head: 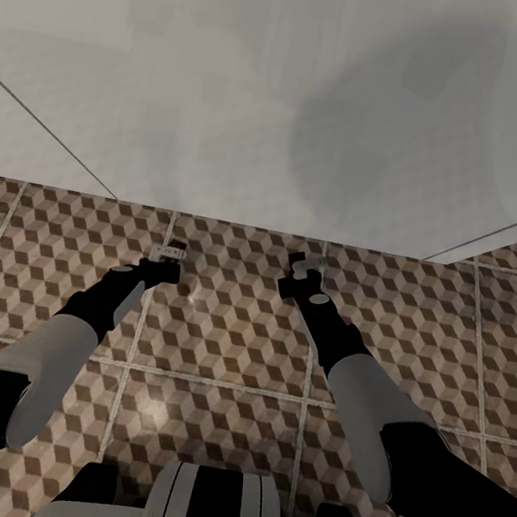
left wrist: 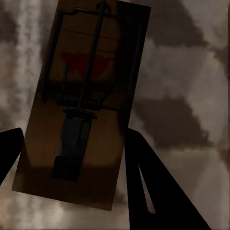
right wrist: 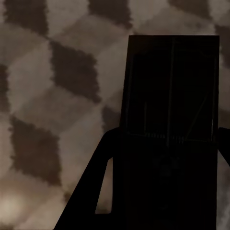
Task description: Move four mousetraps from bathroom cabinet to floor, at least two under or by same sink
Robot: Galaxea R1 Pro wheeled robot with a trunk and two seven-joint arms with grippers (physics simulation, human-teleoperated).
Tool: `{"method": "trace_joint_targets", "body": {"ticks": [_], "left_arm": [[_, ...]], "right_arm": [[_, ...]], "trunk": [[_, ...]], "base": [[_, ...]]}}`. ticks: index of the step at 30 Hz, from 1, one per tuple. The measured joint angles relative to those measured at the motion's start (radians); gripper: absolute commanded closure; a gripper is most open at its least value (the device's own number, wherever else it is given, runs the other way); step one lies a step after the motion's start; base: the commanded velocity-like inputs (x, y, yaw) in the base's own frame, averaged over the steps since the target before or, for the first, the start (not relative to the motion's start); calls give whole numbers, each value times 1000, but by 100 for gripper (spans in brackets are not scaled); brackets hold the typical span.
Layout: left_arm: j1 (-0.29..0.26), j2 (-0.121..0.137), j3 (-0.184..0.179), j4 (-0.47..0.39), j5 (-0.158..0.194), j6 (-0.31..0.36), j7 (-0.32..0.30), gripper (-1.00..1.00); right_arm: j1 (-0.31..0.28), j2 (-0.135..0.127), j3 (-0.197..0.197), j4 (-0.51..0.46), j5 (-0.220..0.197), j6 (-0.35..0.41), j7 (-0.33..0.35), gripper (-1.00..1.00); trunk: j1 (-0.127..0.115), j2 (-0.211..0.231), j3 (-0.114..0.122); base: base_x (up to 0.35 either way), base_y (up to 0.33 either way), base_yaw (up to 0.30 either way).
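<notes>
Mousetraps are held in both end effectors above the bathroom floor [head: 218,345], whose tiles are printed with a brown, beige and white cube pattern and divided by pale grout lines. In the left wrist view, a mousetrap [left wrist: 81,103] is seen as a brown board with dark wire parts, a coiled spring and a red mark, pinched by its near end between the dark fingers [left wrist: 153,187] of the left end effector [left wrist: 72,158], with the patterned tiles blurred behind it. In the right wrist view, a second mousetrap [right wrist: 170,120] appears very dark, its wire parts only faintly made out, and it is clamped at its near end between the fingers [right wrist: 91,191] of the right end effector [right wrist: 163,158]. In the head view, both arms are extended forward over the floor, the left end effector [head: 170,253] and the right end effector [head: 304,266] being held near the floor's far edge, where the tiles meet a pale grey fixture [head: 287,94]. The traps themselves are too small to be resolved clearly in that view. The robot's white and black trunk [head: 214,509] is visible at the near edge of the floor.
</notes>
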Motion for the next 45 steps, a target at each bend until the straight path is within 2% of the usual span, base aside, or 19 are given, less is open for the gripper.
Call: {"method": "trace_joint_targets", "body": {"ticks": [12, 26, 33, 45], "left_arm": [[-27, -1, 1, -6, -1, 4, 3, 100], [-29, -1, -4, -9, 1, 2, 2, 100], [-28, 0, -8, -51, 3, 1, -5, 100], [-26, 0, -9, -61, 3, 1, -5, 100]], "right_arm": [[0, 0, 0, 0, 1, 0, 0, 100], [0, 0, 1, 0, 0, 0, 0, 100], [0, 0, 0, 0, 0, 0, 0, 100], [0, 0, 0, 0, 0, 0, 0, 100]], "trunk": [[0, 0, 0], [0, 0, 0], [0, 0, 0], [0, 0, 0]], "base": [[0, 0, 0], [0, 0, 0], [0, 0, 0], [0, 0, 0]]}}
